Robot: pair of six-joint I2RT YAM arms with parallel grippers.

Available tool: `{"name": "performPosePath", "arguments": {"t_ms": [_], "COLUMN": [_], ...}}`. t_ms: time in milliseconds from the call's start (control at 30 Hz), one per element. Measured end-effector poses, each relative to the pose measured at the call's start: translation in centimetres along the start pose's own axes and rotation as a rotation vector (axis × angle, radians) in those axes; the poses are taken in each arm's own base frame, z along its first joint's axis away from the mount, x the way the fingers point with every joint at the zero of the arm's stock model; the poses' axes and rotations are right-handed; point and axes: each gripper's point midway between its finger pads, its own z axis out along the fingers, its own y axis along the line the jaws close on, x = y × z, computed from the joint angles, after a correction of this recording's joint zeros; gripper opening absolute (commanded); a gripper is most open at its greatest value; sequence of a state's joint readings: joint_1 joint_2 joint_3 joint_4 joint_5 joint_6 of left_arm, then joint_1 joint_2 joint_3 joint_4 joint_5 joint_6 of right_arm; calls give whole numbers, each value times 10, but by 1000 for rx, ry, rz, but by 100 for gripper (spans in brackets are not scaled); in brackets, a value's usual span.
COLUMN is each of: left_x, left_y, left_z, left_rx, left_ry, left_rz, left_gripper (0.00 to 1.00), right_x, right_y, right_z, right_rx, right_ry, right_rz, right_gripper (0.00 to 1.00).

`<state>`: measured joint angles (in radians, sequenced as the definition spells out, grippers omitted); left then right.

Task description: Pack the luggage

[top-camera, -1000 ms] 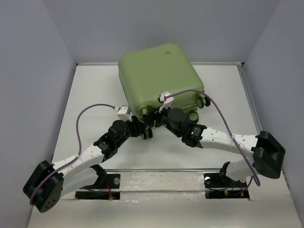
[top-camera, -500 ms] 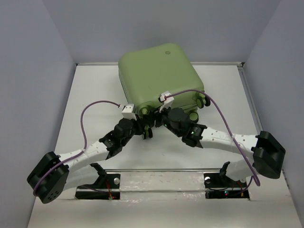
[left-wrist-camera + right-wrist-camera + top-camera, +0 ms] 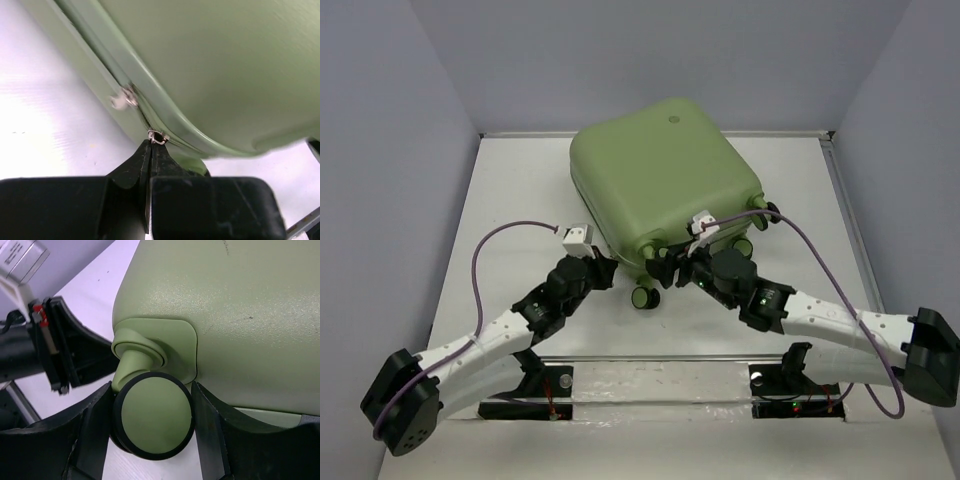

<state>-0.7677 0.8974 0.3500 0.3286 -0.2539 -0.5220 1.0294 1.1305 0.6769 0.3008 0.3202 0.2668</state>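
We risk the thin zipper pull [image 3: 158, 137] slipping: left gripper [image 3: 150, 150] pinched shut on it, right gripper [image 3: 152, 407] clamping the luggage's [image 3: 660, 180] wheel [image 3: 156, 424].

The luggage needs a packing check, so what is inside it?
Nothing inside shows: the luggage lies with its halves together, only its outside, zipper seam and caster wheel visible. Any contents are covered.

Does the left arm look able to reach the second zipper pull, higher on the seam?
Probably yes: the second zipper pull lies uncovered on the luggage seam just beyond the left gripper, which seems shut on the nearer pull and must release it first.
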Motion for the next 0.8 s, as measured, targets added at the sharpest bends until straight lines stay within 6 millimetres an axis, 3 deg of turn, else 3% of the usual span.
{"name": "performPosePath", "arguments": {"t_ms": [133, 267, 333, 400, 433, 500, 533, 633, 700, 800], "left_x": [1, 0, -6, -20, -24, -39, -48, -75, -118, -181], "left_y": [9, 10, 20, 41, 51, 68, 79, 81, 51, 13], "left_z": [-5, -6, -4, 1, 2, 1, -5, -31, -58, -105], "left_rx": [-16, 19, 2, -71, -112, -183, -233, -242, -130, -1], "left_ry": [15, 43, 36, -4, -20, -67, -104, -209, -330, -492], "left_rz": [-29, -71, -101, -133, -144, -165, -178, -204, -223, -235], "left_gripper": [6, 6, 6, 22, 46, 70, 99, 99, 99, 99], "right_x": [7, 8, 5, 7, 7, 8, 9, 21, 31, 38], "right_y": [3, 5, 6, 6, 6, 4, 4, 14, 26, 45], "right_z": [-24, -27, -29, -32, -32, -31, -29, -21, -15, -10], "right_rx": [-36, -42, -50, -58, -56, -50, -49, -67, -91, -129], "right_ry": [30, 35, 31, 42, 42, 45, 50, 88, 124, 154], "right_rz": [0, 12, 20, 25, 28, 37, 37, 26, 10, -8], "right_gripper": [7, 7, 7, 7, 7, 7, 7, 7, 7, 16]}}
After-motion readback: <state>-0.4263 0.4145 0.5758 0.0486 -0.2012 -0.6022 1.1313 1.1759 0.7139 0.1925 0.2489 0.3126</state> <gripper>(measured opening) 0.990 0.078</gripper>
